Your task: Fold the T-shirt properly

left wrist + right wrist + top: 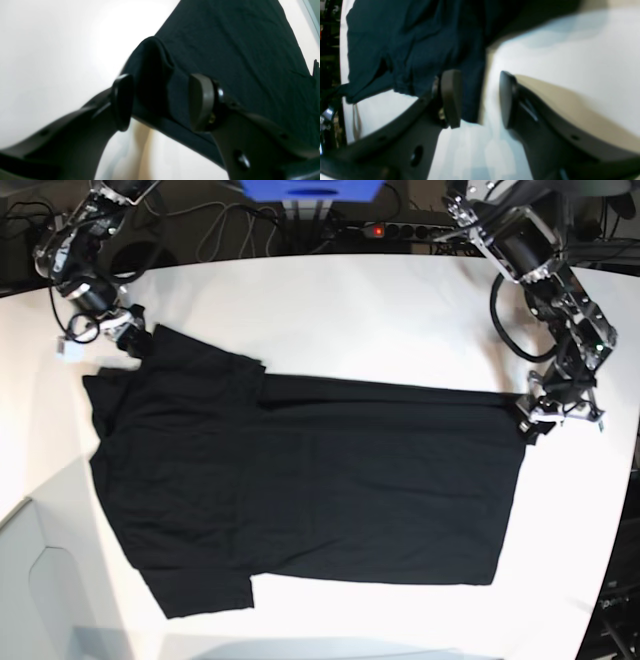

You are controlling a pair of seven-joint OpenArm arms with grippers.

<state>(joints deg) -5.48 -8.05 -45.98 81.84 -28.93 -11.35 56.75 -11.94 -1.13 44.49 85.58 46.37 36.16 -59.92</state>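
White table (330, 310) fills most of the base view, and dark cables (215, 230) run along its far edge. On it lies the T-shirt (300, 490), big and black, spread out almost flat. Its 2 sleeves are on the left side of that view, and its straight bottom edge is on the right side.

At the right end of the cloth, the left gripper (160, 102) sits at the far corner of the bottom edge. In the left wrist view its jaws are apart, and a raised bump of black cloth stands between the 2 pads (201, 102). I cannot tell if the pads are squeezing it.

At the far left corner, by the top sleeve, is the right gripper (478, 100). In the right wrist view its jaws are apart too. A narrow edge of the black cloth runs between them, just beside 1 pad, and white table shows by the other pad.
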